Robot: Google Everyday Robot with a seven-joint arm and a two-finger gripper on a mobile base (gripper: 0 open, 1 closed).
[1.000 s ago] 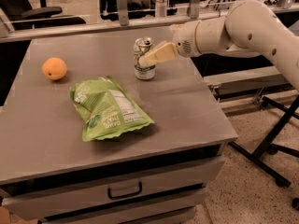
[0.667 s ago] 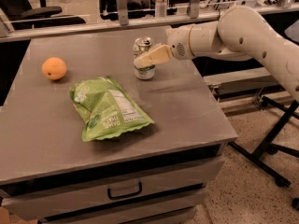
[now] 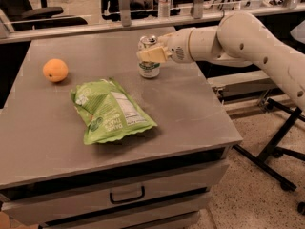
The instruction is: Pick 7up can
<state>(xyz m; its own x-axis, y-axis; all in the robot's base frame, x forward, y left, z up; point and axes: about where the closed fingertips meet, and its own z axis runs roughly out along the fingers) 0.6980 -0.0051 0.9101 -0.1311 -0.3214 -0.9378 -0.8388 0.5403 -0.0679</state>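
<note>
The 7up can stands upright on the grey table, at the back middle. Its silver top and green-and-white lower body show. My gripper reaches in from the right on the white arm and sits at the can's mid height, covering the middle of its body. The can rests on the table top.
An orange lies at the table's back left. A flat green snack bag lies in the middle, in front of the can. A drawer handle shows below the front edge. Black stand legs are on the floor at right.
The arm has slid a little left, so the gripper now covers the middle of the can rather than its right side. The can has shifted slightly back and right; the bag and orange have not moved.
</note>
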